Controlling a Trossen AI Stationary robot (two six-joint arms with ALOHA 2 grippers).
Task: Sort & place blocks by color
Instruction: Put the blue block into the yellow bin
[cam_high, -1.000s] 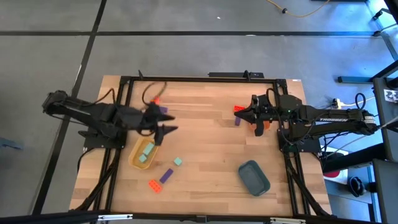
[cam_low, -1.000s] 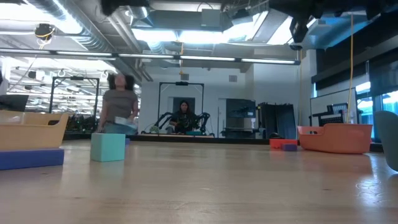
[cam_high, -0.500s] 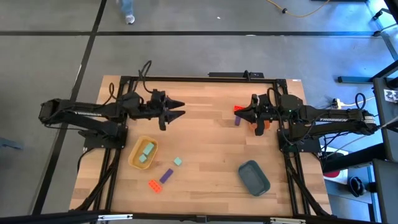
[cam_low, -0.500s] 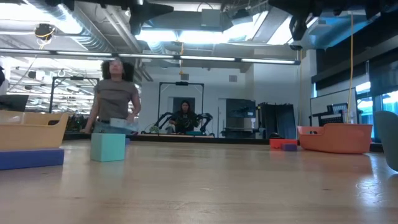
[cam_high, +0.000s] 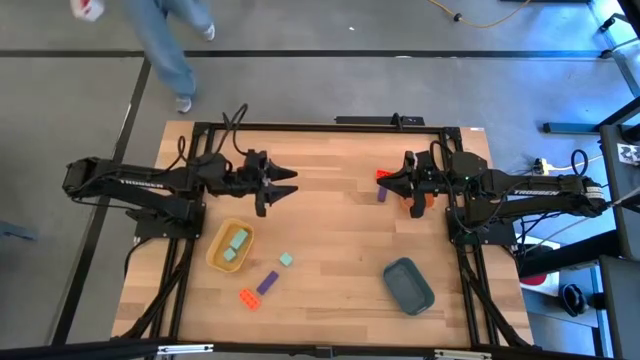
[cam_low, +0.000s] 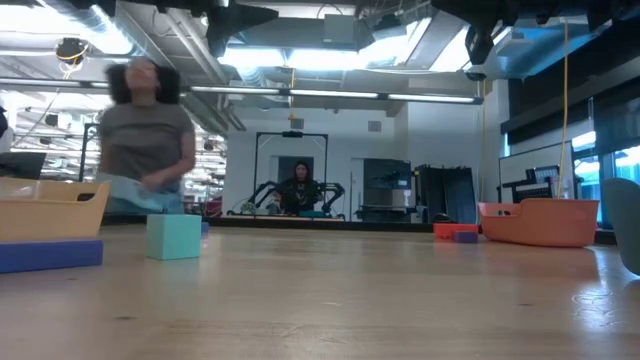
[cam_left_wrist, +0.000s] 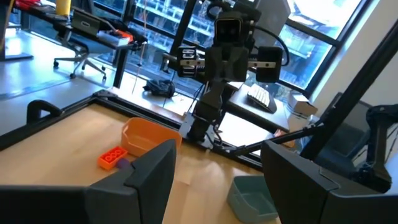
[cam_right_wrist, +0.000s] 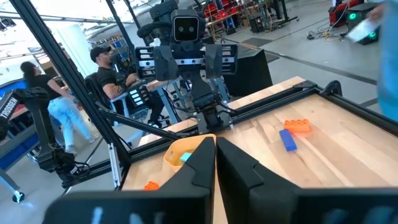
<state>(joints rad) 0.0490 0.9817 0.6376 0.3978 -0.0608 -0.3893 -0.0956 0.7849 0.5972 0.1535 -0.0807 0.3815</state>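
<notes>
Jaws first: the left gripper (cam_high: 284, 184) is hanging spread and empty at the upper left of the table (cam_high: 330, 250), having swung up from the yellow tray (cam_high: 215, 254); the right gripper (cam_high: 392, 182) is sitting closed, empty, unmoved. Two teal blocks (cam_high: 235, 246) are lying in that tray. Others are waiting at lower left, so a new pick is probably starting.

The orange tray (cam_high: 428, 200) sits mostly hidden under the right end effector (cam_high: 402, 186) (the passing person (cam_low: 140, 140) is just a blur).
</notes>
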